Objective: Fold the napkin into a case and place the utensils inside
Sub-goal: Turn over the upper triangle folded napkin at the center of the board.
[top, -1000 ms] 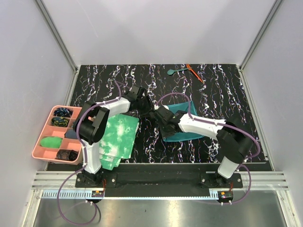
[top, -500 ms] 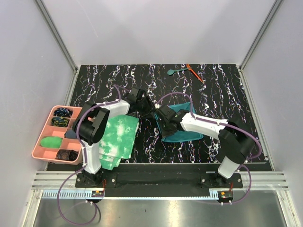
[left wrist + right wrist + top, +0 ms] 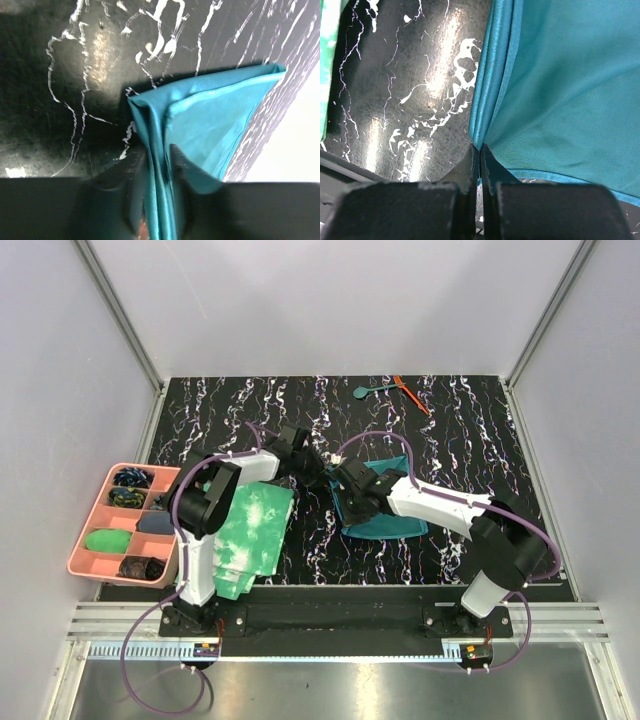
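Note:
The dark teal napkin [image 3: 385,502] lies partly folded in the middle of the black marbled table. My left gripper [image 3: 322,474] is shut on its far left corner; the left wrist view shows the folded cloth [image 3: 210,115] pinched between the fingers [image 3: 192,172]. My right gripper [image 3: 345,512] is shut on the napkin's near left edge; in the right wrist view the teal edge [image 3: 492,85] runs into the closed fingertips [image 3: 470,162]. The teal spoon [image 3: 368,391] and the orange-red stick utensil [image 3: 410,394] lie side by side at the table's far edge, apart from both grippers.
Light green-and-white tie-dye cloths [image 3: 245,540] lie stacked by the left arm's base. A pink compartment tray [image 3: 88,522] with small items sits off the table's left edge. Grey walls enclose the table on three sides.
The left gripper has moved slightly right and the right gripper has hardly moved, with the napkin's left edge in them. The spoon and stick have not moved.

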Controlling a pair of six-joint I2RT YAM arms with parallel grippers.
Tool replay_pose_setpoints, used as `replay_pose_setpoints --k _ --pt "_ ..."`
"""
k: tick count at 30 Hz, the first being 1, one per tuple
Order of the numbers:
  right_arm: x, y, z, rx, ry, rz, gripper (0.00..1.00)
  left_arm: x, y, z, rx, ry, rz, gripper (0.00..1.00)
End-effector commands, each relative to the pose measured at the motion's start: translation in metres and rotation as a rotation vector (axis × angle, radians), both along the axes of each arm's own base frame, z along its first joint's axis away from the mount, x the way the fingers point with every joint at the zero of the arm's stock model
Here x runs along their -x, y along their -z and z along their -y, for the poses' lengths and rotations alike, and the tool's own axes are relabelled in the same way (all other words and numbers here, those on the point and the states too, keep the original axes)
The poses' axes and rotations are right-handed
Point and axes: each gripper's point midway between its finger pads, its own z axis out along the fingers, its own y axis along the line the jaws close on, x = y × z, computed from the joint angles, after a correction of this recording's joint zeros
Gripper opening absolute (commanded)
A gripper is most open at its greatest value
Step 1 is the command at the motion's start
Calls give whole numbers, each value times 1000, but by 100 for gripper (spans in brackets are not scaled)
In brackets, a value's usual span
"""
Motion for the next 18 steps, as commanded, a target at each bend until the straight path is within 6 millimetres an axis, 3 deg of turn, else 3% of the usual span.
replay_pose_setpoints --k 1,2,6,11,12,14,15,17,18 --pt "-5 -17 -6 -59 -3 36 0 -17 -12 -2 12 -3 59 13" --pt "-5 -17 -5 -56 -5 37 0 -22 -15 -8 6 -8 74 6" --pt "-3 -25 -9 -76 -29 37 0 -36 -48 -25 -54 8 195 0" --pt "-5 -51 -35 -155 -88 35 0 -36 -111 -46 -106 20 346 0" --pt "-8 -70 -50 -207 -115 50 0 -36 -135 -52 -107 13 398 0" --pt "-5 -81 -72 -248 -155 38 0 -36 -155 -69 -140 -21 435 0" --pt "-4 -104 -91 -314 -192 49 0 -34 -185 -75 -141 -30 506 0" --pt "2 -120 -114 -377 -232 35 0 -32 -209 -93 -190 -70 558 0" --pt "5 -143 -128 -444 -270 36 0 -29 -240 -98 -193 -82 634 0"
